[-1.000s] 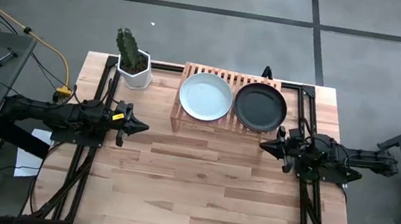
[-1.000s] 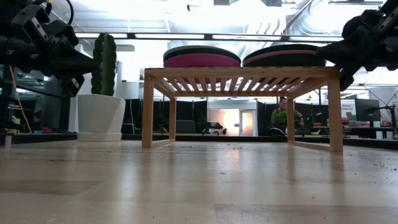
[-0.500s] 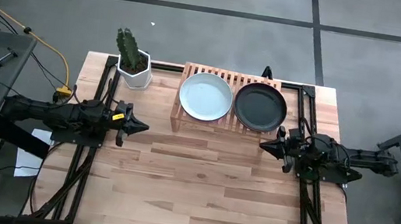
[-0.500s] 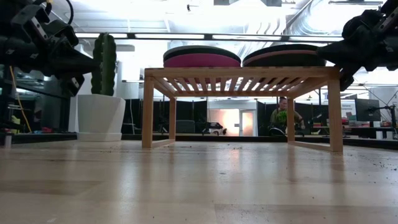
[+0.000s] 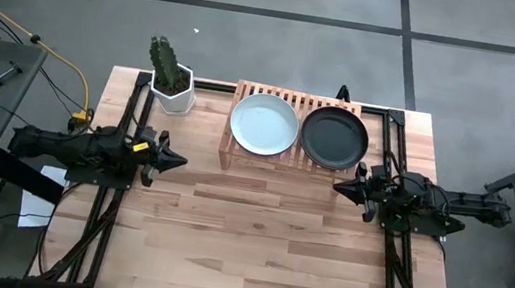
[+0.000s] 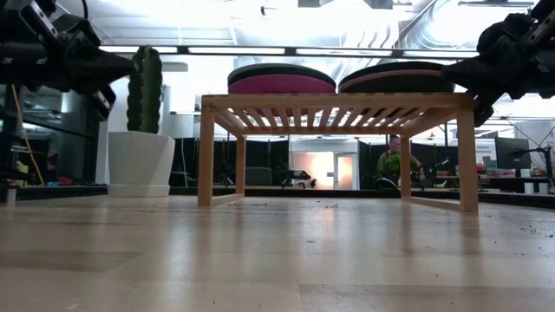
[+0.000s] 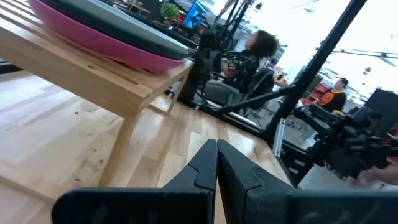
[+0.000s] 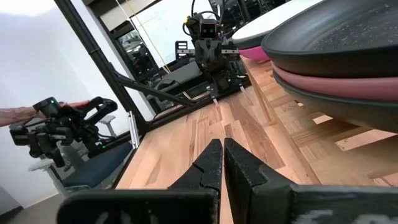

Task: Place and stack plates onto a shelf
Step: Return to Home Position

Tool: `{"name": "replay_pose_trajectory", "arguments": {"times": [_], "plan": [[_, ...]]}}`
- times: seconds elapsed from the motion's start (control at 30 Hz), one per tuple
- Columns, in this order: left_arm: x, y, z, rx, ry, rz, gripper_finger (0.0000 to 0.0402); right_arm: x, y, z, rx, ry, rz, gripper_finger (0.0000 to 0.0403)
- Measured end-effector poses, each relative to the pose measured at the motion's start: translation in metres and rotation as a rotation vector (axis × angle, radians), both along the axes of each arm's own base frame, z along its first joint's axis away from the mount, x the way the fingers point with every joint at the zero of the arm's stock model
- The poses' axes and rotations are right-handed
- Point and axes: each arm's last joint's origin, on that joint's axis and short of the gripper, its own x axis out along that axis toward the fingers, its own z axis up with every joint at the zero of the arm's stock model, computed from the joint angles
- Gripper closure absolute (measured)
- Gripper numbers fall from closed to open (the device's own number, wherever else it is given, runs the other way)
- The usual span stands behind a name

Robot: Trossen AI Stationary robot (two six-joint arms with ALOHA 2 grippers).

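The left gripper [image 5: 177, 161] hangs over the left side of the light-wood tabletop [image 5: 253, 244]. Its fingers [image 7: 202, 163] are pressed together to a single tip and hold nothing. They point across the tabletop towards its right edge. The right gripper [image 5: 337, 187] is over the right side. Its fingers [image 8: 208, 158] are likewise pressed together and empty, and they point back towards the left edge.

The low light-wood slatted shelf [image 5: 284, 95] stands between the two tips and a little beyond them, against the far edge. Its long axis runs parallel to that edge. Its near left leg is near the left tip, and its near right corner is just beside the right tip. Neither gripper touches it.

Two stacks of round plates lie flat on the slats, side by side along the long axis.
- **Left stack:** the pale mint green plate [image 5: 263, 124] is on top. In the low view a dark plate [image 6: 282, 69] shows beneath it, and the hot pink plate [image 6: 282, 85] is at the bottom.
- **Right stack:** the black plate [image 5: 334, 139] is on top, with the light pink plate [image 8: 336, 78] under it. A dark grey-green plate [image 8: 348, 106] rests on the slats.

A white hexagonal pot with a green cactus [image 5: 172, 92] stands just beside the shelf's left end, near the far left corner.
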Motion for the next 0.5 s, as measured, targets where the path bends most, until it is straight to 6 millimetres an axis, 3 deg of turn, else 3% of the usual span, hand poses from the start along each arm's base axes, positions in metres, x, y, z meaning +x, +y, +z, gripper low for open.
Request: {"name": "replay_pose_trajectory", "arguments": {"times": [0.5], "plan": [[0.0000,-0.0050,-0.0002,0.000,0.005,-0.049,0.0401,0.0000,0.0000,0.0000,0.000,0.000,0.000,0.0402]]}}
